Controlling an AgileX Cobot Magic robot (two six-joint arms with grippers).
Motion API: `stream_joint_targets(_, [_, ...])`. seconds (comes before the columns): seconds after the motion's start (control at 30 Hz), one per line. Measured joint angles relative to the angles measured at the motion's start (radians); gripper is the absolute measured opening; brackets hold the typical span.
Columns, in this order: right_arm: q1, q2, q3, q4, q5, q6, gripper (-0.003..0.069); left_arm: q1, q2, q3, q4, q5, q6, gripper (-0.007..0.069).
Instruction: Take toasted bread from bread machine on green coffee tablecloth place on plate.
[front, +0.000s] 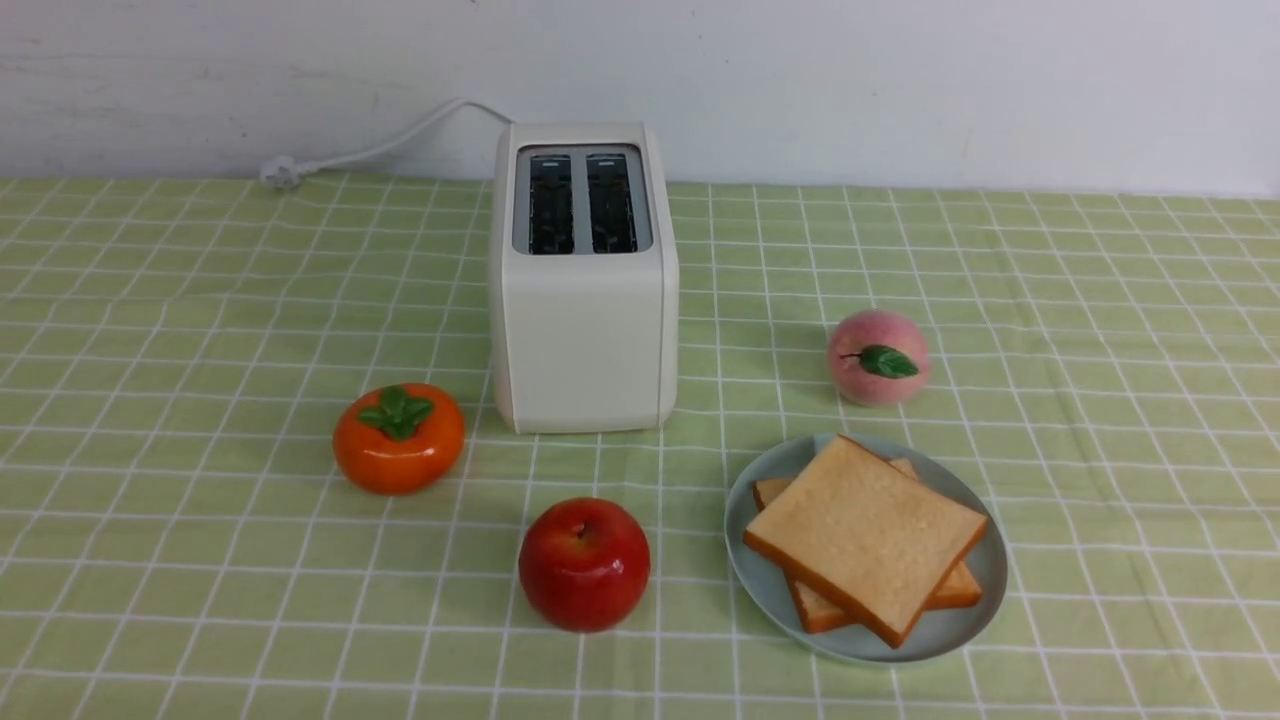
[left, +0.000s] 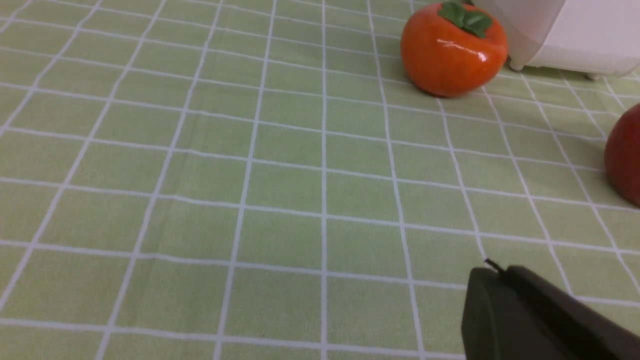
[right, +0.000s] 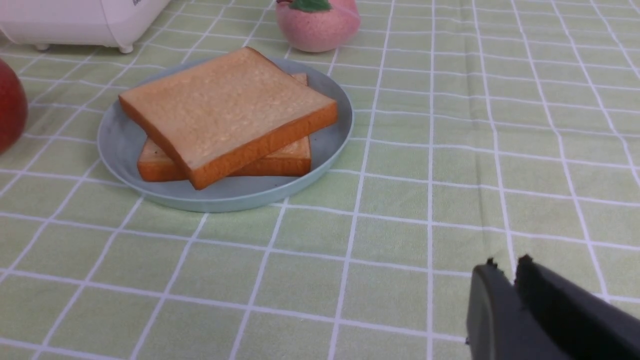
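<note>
Two slices of toasted bread lie stacked on the pale blue-green plate (front: 940, 635), the top slice (front: 865, 535) skewed over the lower one (front: 955, 590). In the right wrist view the top slice (right: 225, 107) and the plate (right: 120, 145) lie well ahead of my right gripper (right: 505, 262). Its tips stand a narrow slit apart with nothing between them. Both slots of the bread machine (front: 585, 330) are empty. My left gripper (left: 492, 267) is shut and empty over the green coffee tablecloth (front: 200, 560). Neither gripper shows in the front view.
An orange persimmon (front: 398, 438) sits left of the toaster's front. A red apple (front: 584, 564) lies just left of the plate, and a pink peach (front: 877, 357) behind the plate. The toaster's white cord (front: 380, 150) runs off to the back left.
</note>
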Motion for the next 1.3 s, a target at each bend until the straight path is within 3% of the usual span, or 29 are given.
stream_joint_targets(1.3, [0.000,0.000,0.000,0.000,0.001,0.000,0.0113,0.000,0.000,0.000,0.001,-0.001,0.000,-0.0003])
